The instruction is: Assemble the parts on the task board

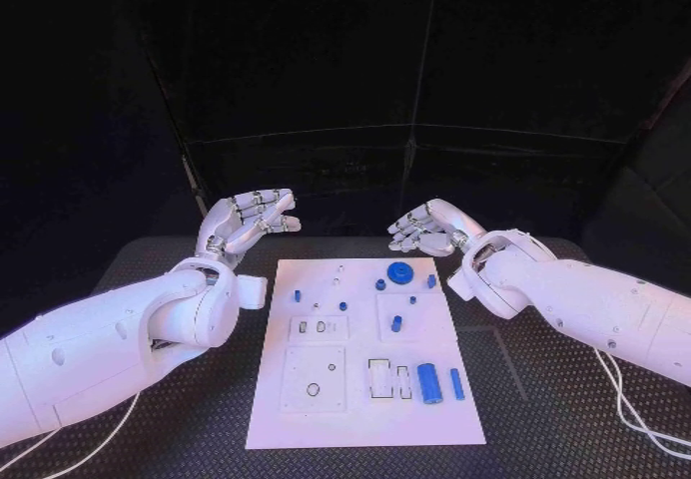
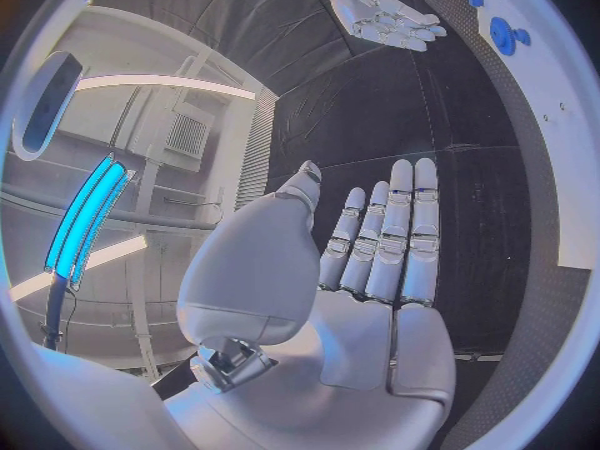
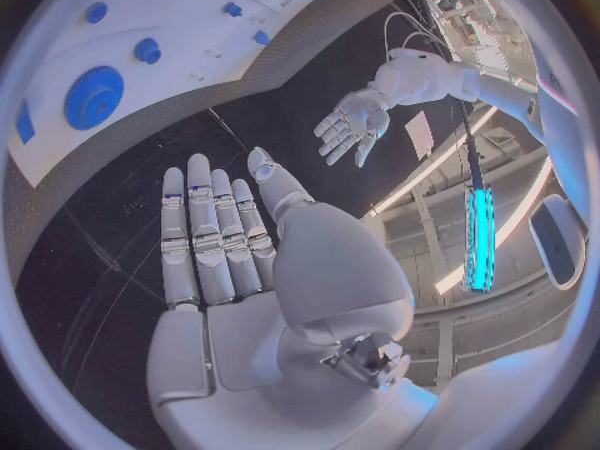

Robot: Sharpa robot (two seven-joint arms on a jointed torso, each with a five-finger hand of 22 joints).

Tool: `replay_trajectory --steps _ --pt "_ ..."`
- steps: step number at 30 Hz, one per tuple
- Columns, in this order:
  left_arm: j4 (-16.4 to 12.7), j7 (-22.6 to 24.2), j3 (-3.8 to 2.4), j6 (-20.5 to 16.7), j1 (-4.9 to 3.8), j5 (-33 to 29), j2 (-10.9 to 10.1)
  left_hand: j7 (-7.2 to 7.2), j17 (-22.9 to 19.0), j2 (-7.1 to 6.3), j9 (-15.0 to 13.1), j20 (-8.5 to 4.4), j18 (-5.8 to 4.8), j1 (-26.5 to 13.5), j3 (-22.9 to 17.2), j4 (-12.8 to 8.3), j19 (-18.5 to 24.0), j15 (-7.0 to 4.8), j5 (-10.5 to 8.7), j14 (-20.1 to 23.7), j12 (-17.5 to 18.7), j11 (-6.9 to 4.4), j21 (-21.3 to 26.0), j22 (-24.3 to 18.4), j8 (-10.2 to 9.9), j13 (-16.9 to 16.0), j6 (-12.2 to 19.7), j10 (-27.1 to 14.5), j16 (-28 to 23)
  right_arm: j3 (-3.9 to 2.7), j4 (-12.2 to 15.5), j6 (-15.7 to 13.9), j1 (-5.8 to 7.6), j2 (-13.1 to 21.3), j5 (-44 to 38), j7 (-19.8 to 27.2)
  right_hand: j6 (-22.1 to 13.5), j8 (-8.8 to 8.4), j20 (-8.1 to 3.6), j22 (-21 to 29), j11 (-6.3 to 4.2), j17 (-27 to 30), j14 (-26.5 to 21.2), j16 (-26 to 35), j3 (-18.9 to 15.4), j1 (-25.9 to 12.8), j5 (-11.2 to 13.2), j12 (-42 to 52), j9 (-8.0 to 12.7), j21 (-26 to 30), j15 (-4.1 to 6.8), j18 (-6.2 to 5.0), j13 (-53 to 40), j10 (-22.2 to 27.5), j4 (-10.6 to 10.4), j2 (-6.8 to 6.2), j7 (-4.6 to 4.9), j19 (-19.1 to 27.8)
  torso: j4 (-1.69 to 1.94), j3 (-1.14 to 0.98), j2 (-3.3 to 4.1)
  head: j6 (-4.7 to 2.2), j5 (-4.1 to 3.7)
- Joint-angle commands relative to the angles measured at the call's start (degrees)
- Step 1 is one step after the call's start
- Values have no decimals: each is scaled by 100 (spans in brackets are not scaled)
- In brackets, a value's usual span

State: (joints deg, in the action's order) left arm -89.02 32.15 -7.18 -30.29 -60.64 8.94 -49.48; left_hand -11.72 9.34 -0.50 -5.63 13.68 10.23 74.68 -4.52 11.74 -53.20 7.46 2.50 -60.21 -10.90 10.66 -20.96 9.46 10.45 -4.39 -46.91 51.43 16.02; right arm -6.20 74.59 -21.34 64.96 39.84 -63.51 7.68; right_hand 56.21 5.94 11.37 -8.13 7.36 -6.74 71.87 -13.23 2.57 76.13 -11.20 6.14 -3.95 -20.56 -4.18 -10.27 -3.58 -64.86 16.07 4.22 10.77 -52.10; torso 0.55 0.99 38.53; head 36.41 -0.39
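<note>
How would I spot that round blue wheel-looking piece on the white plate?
Find the white task board in the middle of the black table. Look near its far edge, by the right hand: the blue gear sits there, round and flat, wider than the small blue pegs around it.

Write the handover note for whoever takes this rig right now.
Left robot hand: open, holds nothing, above the black table beyond the board's far edge.
Right robot hand: open, holds nothing, opposite the left.
White flat task board: mid-table. The round blue gear-like part and small blue pegs sit at its far end; a blue cylinder and a slimmer blue bar lie at the near right.
Done: no part in hand.
Left: the assembly, seemingly all of it.
</note>
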Motion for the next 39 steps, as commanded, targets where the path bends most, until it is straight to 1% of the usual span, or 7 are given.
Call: replay_trajectory --steps 1,5,8,19,25,28,39 --pt "-199 -51 -5 256 10 67 -47 -149 62 25 24 -63 37 63 42 -33 -203 -70 26 -195 16 -31 -60 11 7 23 -117 140 36 -6 62 599 75 -17 -1685 -870 345 -75 -453 -342 -224 -521 1384 -721 -98 -237 119 -92 5 -810 382 -35 -28 -523 -37 -242 -150 -1159 46 35 211 -22 -47" --pt "-428 -121 -5 333 50 68 -76 -143 98 40 55 -94 30 79 90 -56 -286 -80 22 -250 77 -57 -63 0 -34 46 -161 200 0 -7 155 779 130 -36 -2447 -1235 493 -128 -670 -671 -313 -1441 1432 -2133 -22 -271 -275 -160 9 -1426 515 -22 -33 -795 9 -246 -286 -1577 68 48 308 -31 -63" --pt "-548 -174 -5 379 88 67 -79 -149 111 47 71 -101 26 81 113 -63 -312 -80 22 -258 112 -54 -58 -8 -58 55 -170 214 -26 -8 205 871 148 -73 -2867 -1420 516 -203 -693 -926 -355 -3035 1484 -3701 118 -329 -305 -243 17 -1837 560 -4 -32 -850 20 -310 -293 -1581 75 46 381 -82 -48" --pt "-645 -259 -7 479 135 67 -96 -182 157 56 117 -109 22 81 178 -83 -403 -77 22 -310 212 -34 -65 -18 -132 67 -175 220 -74 -9 277 1140 161 -169 -3457 -1728 173 -212 -673 -1548 -375 -5697 1503 -6023 429 -491 -192 -210 12 -2787 524 -13 -62 -512 -41 -527 -339 -1367 95 56 515 -54 -122" --pt "-635 -284 -7 517 138 67 -99 -182 157 56 117 -109 22 81 178 -83 -403 -77 22 -310 212 -34 -65 -18 -132 67 -175 220 -74 -8 298 1319 162 -210 -3522 -1764 139 -217 -643 -1693 -354 -6057 1511 -6326 473 -516 -174 -209 14 -3007 508 -16 -74 -399 -90 -574 -360 -1308 97 61 544 -47 -134" --pt "-629 -303 -7 540 138 67 -102 -181 162 60 121 -110 21 77 186 -83 -411 -77 22 -313 221 -35 -66 -19 -138 66 -181 226 -81 -8 278 1430 162 -244 -3539 -1781 126 -216 -638 -2205 -357 -6178 1514 -6429 506 -505 -172 -191 14 -3393 506 51 -86 -388 -111 -574 -365 -1492 104 64 552 -43 -143" --pt "-648 -338 -8 593 137 67 -114 -182 167 63 126 -111 20 72 195 -81 -418 -77 22 -313 231 -34 -64 -21 -146 67 -184 230 -90 -6 75 1603 162 -404 -3552 -1751 192 -193 -635 -2348 -351 -6246 1500 -6504 639 -449 -153 -170 5 -3557 504 59 -89 -424 -116 -509 -316 -1470 116 65 583 -43 -92"
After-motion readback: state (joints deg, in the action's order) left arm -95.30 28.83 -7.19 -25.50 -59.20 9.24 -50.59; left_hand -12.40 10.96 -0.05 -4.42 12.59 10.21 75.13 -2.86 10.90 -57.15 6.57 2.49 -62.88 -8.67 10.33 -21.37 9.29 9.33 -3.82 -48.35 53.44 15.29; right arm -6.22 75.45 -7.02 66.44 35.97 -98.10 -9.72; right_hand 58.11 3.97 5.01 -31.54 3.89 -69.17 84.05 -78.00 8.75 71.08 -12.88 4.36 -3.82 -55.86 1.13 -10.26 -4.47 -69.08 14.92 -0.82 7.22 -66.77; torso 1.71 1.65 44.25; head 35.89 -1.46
